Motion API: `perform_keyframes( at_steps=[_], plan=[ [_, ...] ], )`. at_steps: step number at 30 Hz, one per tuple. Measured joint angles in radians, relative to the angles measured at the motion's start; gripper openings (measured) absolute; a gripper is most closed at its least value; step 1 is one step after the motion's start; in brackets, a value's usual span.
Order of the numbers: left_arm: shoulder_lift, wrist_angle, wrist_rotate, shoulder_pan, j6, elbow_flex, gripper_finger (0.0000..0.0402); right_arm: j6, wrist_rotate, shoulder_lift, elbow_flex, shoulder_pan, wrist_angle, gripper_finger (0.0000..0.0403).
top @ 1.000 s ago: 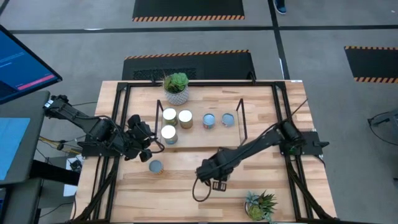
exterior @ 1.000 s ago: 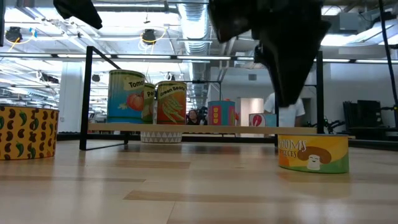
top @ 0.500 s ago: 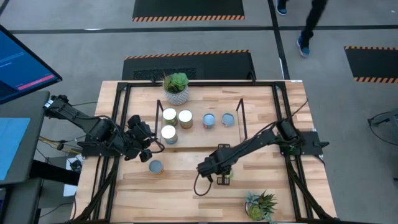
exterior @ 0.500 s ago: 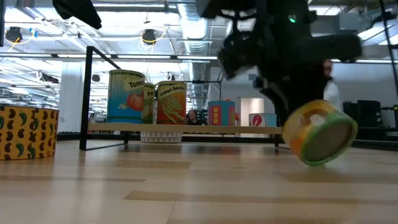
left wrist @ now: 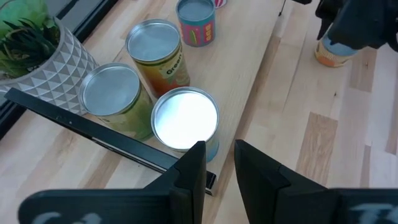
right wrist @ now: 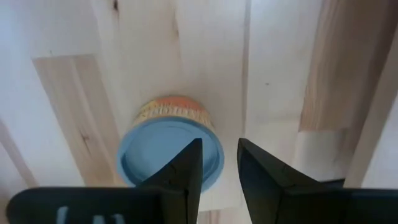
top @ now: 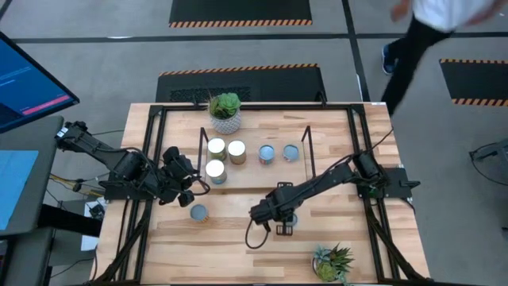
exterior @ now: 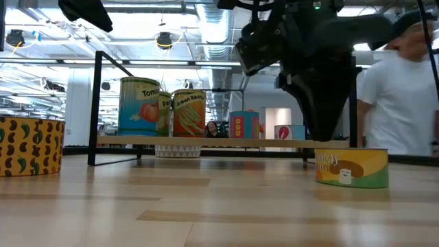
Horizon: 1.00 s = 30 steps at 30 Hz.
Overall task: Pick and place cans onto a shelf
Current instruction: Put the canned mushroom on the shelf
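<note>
Can (right wrist: 171, 152) just ahead of right gripper (right wrist: 217, 163): pale blue top, orange-yellow label. Label print possibly a mushroom.

wooden surface (top: 238, 238) with black rails. shelf (top: 254, 176) holding five cans (top: 237, 151): three clustered at its left end, two spaced toward its right. one can (top: 198, 212) on the surface, in front of the shelf's left end. left hand (top: 193, 187) beside the cluster. right hand (top: 283, 226) low over the front surface. potted succulent (top: 225, 111) behind the shelf; spiky plant (top: 333, 260) at front right. a person (top: 425, 32) walking beyond.

Robotics lab, hazard-striped floor mats (top: 240, 11), exposed ceiling ducts (exterior: 212, 27), monitor (top: 28, 75)
</note>
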Motion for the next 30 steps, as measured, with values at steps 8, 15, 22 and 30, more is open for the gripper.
perform_keyframes(
  at_steps=[8, 15, 22, 30],
  plan=[
    [0.0, 0.0, 0.0, 0.0, -0.001, 0.0, 0.0073, -0.125, -0.001, 0.0, -0.012, 0.0, -0.021, 0.0123],
    [0.0, 0.0, 0.001, 0.0, -0.003, 0.0, 0.0073, -0.181, -0.022, 0.0, -0.014, -0.009, 0.011, 0.0123],
    [0.0, 0.0, 0.001, 0.0, -0.003, 0.0, 0.0073, -0.192, -0.022, 0.0, -0.014, -0.02, 0.042, 0.0123],
    [0.0, 0.0, 0.001, 0.0, -0.003, 0.0, 0.0073, -0.232, -0.03, 0.005, -0.015, -0.024, 0.047, 0.0123]
  ],
)
